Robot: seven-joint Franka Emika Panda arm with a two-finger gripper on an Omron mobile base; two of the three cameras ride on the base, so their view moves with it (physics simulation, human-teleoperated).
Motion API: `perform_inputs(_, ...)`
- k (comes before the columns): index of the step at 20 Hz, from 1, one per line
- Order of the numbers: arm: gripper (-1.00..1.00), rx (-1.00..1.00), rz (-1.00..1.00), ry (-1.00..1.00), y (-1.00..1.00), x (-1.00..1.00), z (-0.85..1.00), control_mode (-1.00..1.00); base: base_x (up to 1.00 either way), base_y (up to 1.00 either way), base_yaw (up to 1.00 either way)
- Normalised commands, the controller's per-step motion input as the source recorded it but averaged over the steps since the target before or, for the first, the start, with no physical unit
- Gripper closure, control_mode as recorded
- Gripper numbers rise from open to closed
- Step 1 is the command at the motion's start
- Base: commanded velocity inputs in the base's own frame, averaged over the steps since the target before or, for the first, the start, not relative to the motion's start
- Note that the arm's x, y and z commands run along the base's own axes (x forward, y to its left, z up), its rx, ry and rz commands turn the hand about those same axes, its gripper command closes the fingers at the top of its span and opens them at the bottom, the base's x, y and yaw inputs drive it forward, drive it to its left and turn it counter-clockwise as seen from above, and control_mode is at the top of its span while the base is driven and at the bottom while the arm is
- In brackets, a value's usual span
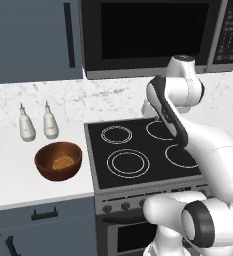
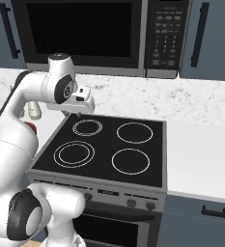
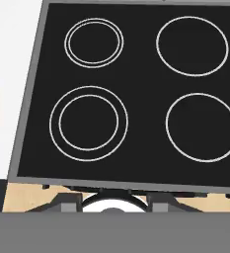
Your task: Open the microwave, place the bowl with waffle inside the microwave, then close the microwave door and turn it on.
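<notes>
Hand [image 2: 78, 115] hovers empty above black stove [image 2: 109, 147], marble backsplash [image 2: 181, 99] behind.

The stove [image 1: 138, 150] is the landmark: the microwave [image 1: 153, 37] hangs above it, the bowl [image 1: 58, 160] holding the waffle [image 1: 63, 162] sits on the surface [image 1: 18, 175] left of it, two bottles [image 1: 37, 122] behind the bowl.

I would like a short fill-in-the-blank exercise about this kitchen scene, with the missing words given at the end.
1. The waffle lies inside the ____.
2. The microwave door is ____.
3. The bowl stands on the counter to the ____ of the stove.
4. Behind the bowl stand ____ white bottles.

Missing words: bowl; closed; left; two
</notes>
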Motion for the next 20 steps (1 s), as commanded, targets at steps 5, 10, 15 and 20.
perform_inputs(5, -1.00, 0.04, 0.00, -0.07, -0.15, -0.16, 0.05, -1.00, 0.00, 0.00, 0.00)
perform_inputs(10, -1.00, 0.12, 0.00, -0.35, -0.49, -0.41, 0.51, -1.00, 0.00, 0.00, 0.00)
perform_inputs(15, -1.00, -0.06, -0.09, -0.30, -0.67, -0.28, 0.37, -1.00, 0.00, 0.00, 0.00)
perform_inputs(20, -1.00, -0.18, -0.12, -0.18, -0.73, -0.17, 0.32, -1.00, 0.00, 0.00, 0.00)
